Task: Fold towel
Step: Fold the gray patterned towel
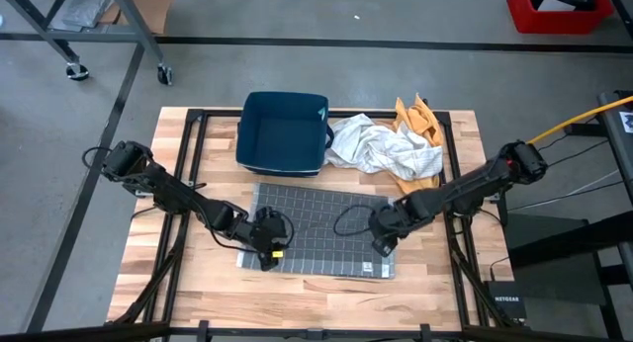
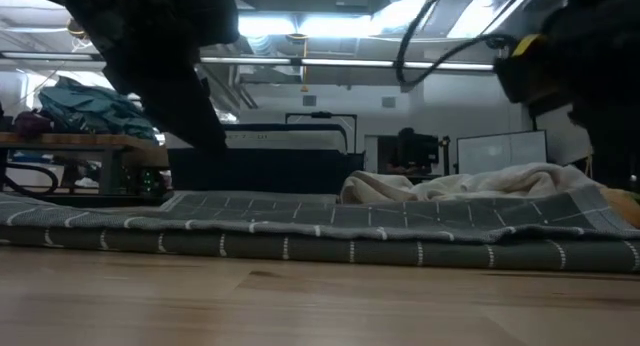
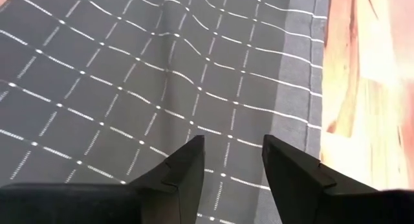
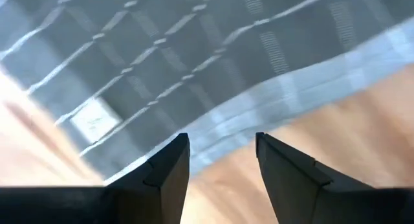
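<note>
We see the grey checked towel (image 1: 321, 230) lying flat at the table's (image 1: 435, 293) front centre. Our left gripper (image 1: 265, 245) hovers over its left edge, fingers apart; our right gripper (image 1: 382, 240) sits above its right edge, fingers apart, bare wood alongside both

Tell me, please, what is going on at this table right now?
A two-armed robot is working on a grey checked towel that lies spread flat on the wooden table. The left gripper is over the towel's near left corner and the right gripper over its near right edge; both are open and hold nothing. Behind the towel sit a blue bin and a heap of white and orange cloths.
</note>
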`<action>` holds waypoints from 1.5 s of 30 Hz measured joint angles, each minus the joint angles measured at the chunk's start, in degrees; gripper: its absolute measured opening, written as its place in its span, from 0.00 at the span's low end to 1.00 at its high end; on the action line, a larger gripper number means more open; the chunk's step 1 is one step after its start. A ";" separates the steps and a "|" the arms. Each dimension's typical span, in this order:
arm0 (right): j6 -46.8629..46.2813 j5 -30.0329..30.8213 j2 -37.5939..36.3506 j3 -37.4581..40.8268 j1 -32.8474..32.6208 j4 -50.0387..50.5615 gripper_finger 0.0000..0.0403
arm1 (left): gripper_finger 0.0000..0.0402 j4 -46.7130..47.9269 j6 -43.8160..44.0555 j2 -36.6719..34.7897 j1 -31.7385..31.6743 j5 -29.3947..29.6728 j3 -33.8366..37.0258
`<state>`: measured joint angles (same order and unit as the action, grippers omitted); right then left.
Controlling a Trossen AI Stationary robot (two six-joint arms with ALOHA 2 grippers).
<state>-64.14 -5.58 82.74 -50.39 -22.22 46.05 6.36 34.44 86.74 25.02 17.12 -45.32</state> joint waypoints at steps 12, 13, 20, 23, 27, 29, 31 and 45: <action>-16.68 0.51 0.00 0.15 -10.63 -7.06 0.45 | 0.36 0.05 0.01 0.00 -0.03 0.00 -0.01; -19.73 0.67 0.00 0.25 -11.55 -7.11 0.45 | 0.36 0.04 0.02 0.00 -0.04 0.00 -0.02; -37.14 5.31 1.72 0.35 -18.04 -12.19 0.45 | 0.36 0.18 0.00 0.00 -0.04 0.17 -0.04; -41.52 6.10 3.60 0.35 -19.72 -16.79 0.45 | 0.36 0.28 0.00 0.00 -0.04 0.22 -0.04; -45.03 6.08 6.87 0.35 -21.17 -20.17 0.45 | 0.36 0.28 -0.37 0.00 -0.04 0.24 -0.04; -46.49 6.06 8.25 0.35 -21.46 -20.56 0.45 | 0.36 0.27 -0.37 0.00 -0.04 0.24 -0.04; -47.07 6.07 9.37 0.35 -21.44 -20.64 0.45 | 0.36 0.27 -0.37 0.00 -0.04 0.24 -0.04; -48.76 11.08 10.16 0.37 -21.29 -19.97 0.39 | 0.36 0.30 -0.39 0.00 -0.04 0.24 -0.07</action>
<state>-112.90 5.50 92.90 -50.02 -43.51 26.09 6.66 34.05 86.74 24.98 17.37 -45.39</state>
